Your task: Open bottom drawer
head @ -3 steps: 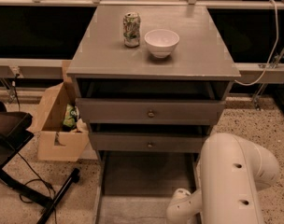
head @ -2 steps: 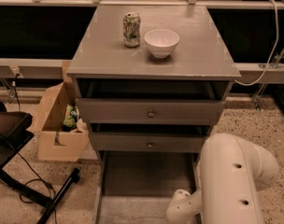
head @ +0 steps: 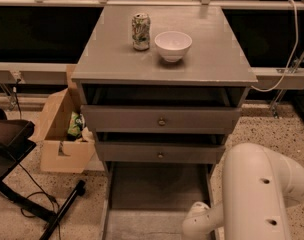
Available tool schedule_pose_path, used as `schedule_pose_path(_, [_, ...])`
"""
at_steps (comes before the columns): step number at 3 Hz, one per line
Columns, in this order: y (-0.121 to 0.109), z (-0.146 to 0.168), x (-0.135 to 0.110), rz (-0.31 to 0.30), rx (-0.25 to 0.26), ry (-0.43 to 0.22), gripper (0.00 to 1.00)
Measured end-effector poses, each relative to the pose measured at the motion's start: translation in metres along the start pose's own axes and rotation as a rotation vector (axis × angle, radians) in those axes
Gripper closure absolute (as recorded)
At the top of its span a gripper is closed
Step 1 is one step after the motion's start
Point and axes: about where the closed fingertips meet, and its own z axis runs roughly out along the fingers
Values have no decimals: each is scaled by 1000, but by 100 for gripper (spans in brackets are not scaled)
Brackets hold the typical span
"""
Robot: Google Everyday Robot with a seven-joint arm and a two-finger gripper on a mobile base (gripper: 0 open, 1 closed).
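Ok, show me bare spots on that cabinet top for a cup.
Free: cabinet top front strip before the can and bowl, plus both sides. Crowded: back centre, around those two. The open bottom drawer is bare. The gripper is out of view past the arm.

We see the grey bottom drawer [head: 157,190] under two more grey drawers, a white bowl [head: 173,45] and a green-and-white printed can [head: 141,31]. The arm [head: 262,194] is white, low at the right, and its gripper is hidden past the lower edge. The floor [head: 274,129] is speckled beige.

High camera looks down on the cabinet [head: 117,61]; claw out of view
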Motion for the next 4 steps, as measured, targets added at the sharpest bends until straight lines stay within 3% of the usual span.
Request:
schedule_pose_path(1, [7,-49,24,25,-8,-70,0])
schedule_pose_path(2, [-22,-150,61,127,52,-143,0])
schedule_pose_path(3, [-37,-240,98,157,92,-173,0])
schedule_pose_path(4, [-41,-317,123,35,157,-131,0])
